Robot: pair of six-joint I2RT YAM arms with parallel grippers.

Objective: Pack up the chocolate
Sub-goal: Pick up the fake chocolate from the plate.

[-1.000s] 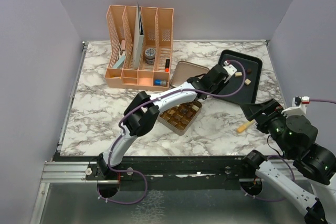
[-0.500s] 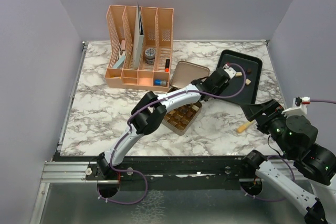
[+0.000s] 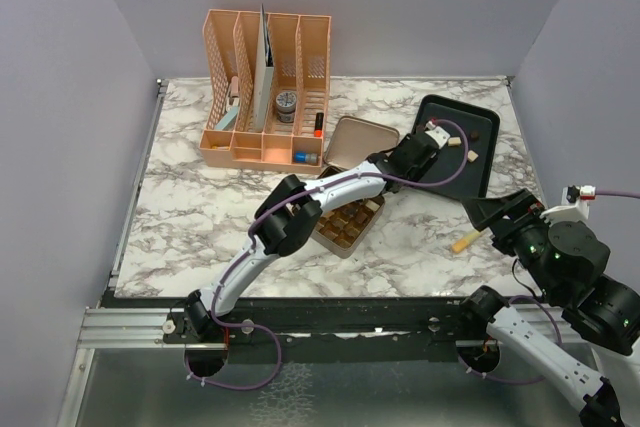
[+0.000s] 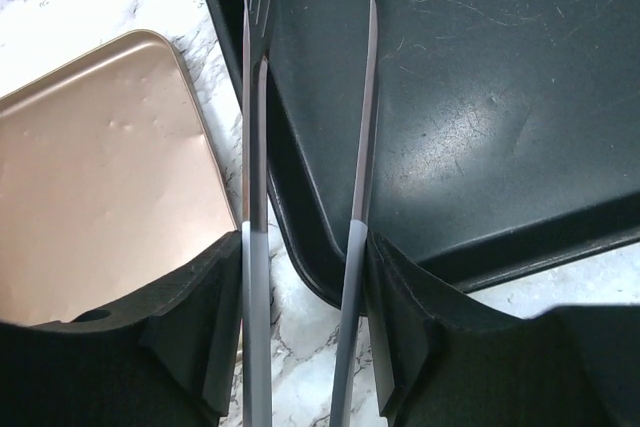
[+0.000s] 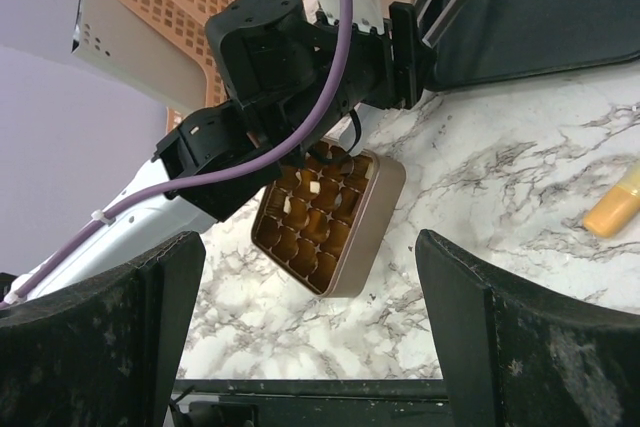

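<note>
Chocolate [image 5: 314, 190] sat in grid cells of the one gold tin [image 5: 372, 230]. Right of the tin, at least four loose pieces lay on the one black tray [image 3: 480, 175], too small to show a long axis. There the left gripper [image 4: 305, 247] pinched one pair of tongs [image 4: 256, 147]. Farther right, the right gripper [image 5: 310, 242] gaped, empty.

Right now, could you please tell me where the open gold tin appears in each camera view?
Top external: the gold tin sits centre, partly under the left arm.
Left wrist: the gold tin's open lid shows at the left.
Right wrist: the gold tin lies lower centre.
Shared landmark: the black tray, in all three.
</note>
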